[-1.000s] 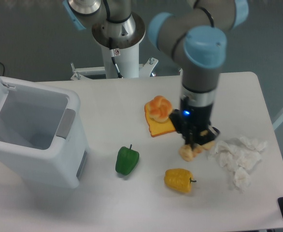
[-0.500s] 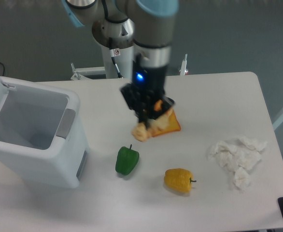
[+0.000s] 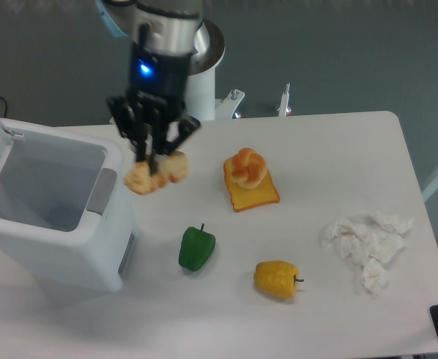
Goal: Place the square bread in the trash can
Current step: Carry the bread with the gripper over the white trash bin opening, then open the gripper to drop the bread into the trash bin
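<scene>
Trash can (image 3: 54,247), boxy smooth white plastic with rounded corners (lid up), stands just left of and below the gripper (image 3: 154,166). Clamped in its black fingers, the lumpy golden-brown square bread (image 3: 156,175) hangs beside the can's rim.

Carrying everything here: a white table (image 3: 353,142) with rounded corners. Sitting at its left end, the trash can (image 3: 54,217), lid hinged open. Lying near the middle, a smooth orange slice (image 3: 255,196) with a round knotted bun (image 3: 246,167) resting on top of it. Standing in front of those, a green pepper (image 3: 196,248), and to its right a yellow pepper (image 3: 277,279) lying on its side, stem pointing right. Sprawling toward the right edge, well apart from the peppers, a crumpled white tissue (image 3: 367,243).
</scene>
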